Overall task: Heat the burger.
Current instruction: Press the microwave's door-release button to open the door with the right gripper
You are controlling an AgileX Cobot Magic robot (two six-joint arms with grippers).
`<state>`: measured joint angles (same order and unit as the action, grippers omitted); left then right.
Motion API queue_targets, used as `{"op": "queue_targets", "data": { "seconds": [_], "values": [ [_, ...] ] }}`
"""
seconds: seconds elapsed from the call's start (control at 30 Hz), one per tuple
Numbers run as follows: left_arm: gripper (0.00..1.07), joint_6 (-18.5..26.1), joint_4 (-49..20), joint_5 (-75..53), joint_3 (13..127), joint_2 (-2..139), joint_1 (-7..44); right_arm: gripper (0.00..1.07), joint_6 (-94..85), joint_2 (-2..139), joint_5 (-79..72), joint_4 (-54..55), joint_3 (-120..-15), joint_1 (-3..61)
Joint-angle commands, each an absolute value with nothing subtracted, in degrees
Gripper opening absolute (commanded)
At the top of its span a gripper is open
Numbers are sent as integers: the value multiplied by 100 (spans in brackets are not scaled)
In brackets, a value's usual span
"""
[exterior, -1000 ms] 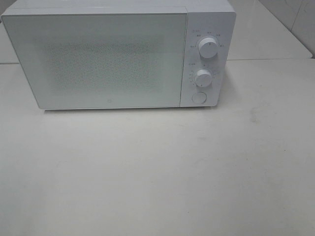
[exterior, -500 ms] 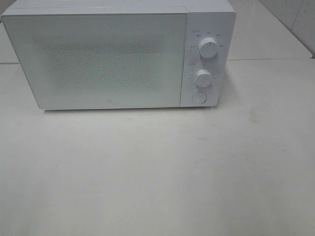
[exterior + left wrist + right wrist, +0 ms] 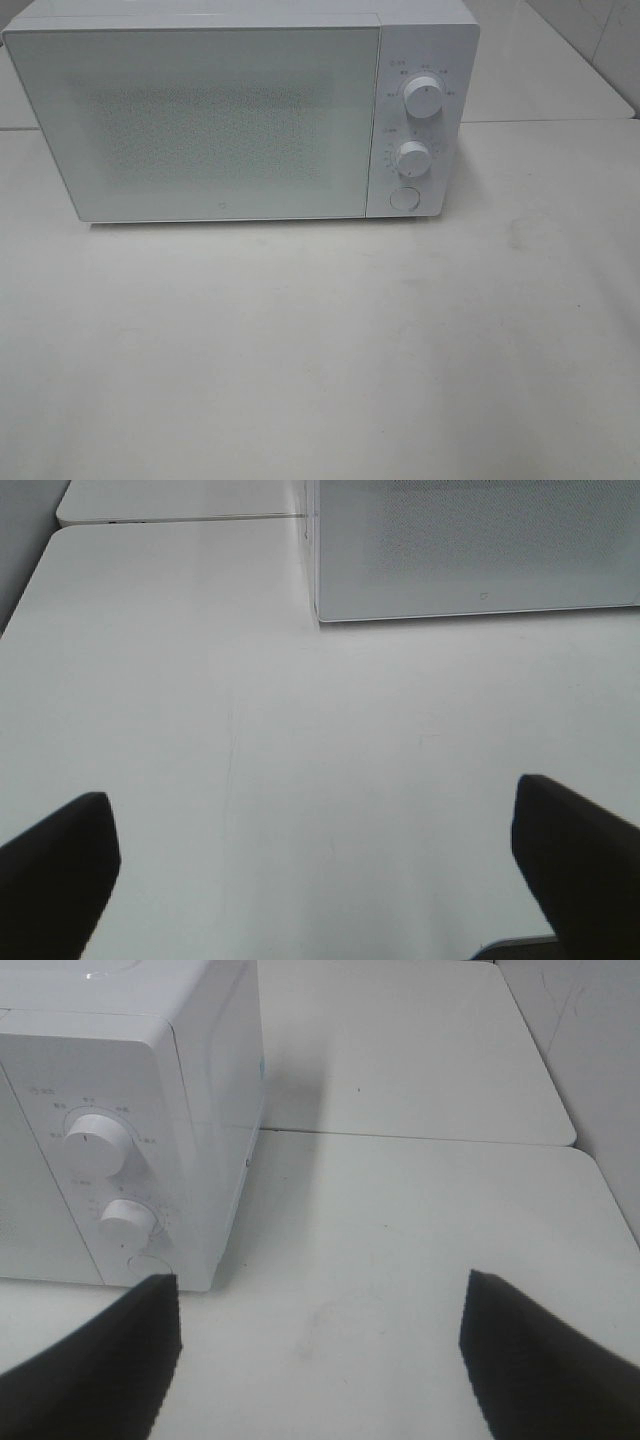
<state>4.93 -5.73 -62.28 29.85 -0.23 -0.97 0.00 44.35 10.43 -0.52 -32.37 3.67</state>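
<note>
The burger is out of view in every frame. A white microwave (image 3: 240, 110) stands at the back of the table with its door (image 3: 200, 125) shut; the panel to the right of the door carries two round knobs (image 3: 423, 101) and a round button (image 3: 404, 198). Neither arm shows in the exterior high view. In the left wrist view my left gripper (image 3: 320, 870) is open over bare table, short of the microwave's door (image 3: 480, 550). My right gripper (image 3: 320, 1360) is open too, with nothing between its fingers, near the microwave's knob panel (image 3: 105, 1190).
The white table (image 3: 320, 350) spreads in front of the microwave. A seam (image 3: 540, 121) joins it to a second tabletop behind. A tiled wall (image 3: 600, 40) rises at the back right.
</note>
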Motion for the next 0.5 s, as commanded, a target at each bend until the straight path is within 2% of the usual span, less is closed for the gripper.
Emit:
{"op": "queue_targets", "data": {
  "seconds": [0.03,0.33,0.5],
  "values": [
    [100,453,-573,-6154,2979,-69,-115,76,0,5002,258,-40,-3243,338],
    [100,453,-573,-6154,2979,-69,-115,76,269,5993,-802,-57,-3243,355],
    [100,453,-573,-6154,2979,-69,-115,76,281,6595,-2166,-57,-2882,355]
  ]
}}
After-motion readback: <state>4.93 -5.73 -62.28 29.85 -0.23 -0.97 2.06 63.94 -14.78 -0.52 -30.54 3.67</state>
